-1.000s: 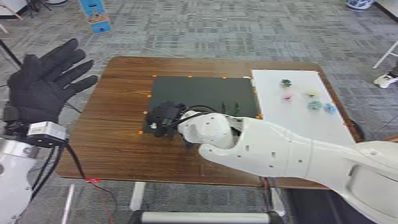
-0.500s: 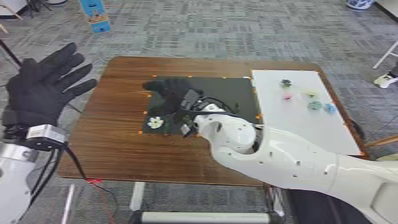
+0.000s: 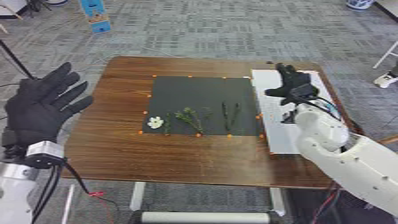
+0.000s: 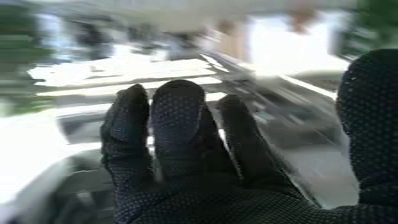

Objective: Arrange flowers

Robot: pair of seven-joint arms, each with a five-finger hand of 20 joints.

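Your right hand (image 3: pixel 298 90) over white board (image 3: pixel 282 137), fingers straight, thumb wide. Your left hand (image 3: pixel 37 114) beside tabletop (image 3: pixel 115 150), fingers spread. White flower (image 3: pixel 155 122), leafy sprigs (image 3: pixel 187 117), dark stems (image 3: pixel 226 114) lie on black mat (image 3: pixel 182 92).

Beyond the brown wooden worktop (image 3: pixel 107 155), on the grey patterned carpet (image 3: pixel 204 30), a narrow blue printed panel (image 3: pixel 94 15) stands far left and a blue-and-white rounded pot (image 3: pixel 360 4) far right, its top cut off

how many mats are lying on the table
2: a black mat near the middle of the table, and a white mat to its right, partly hidden by the right hand and arm.
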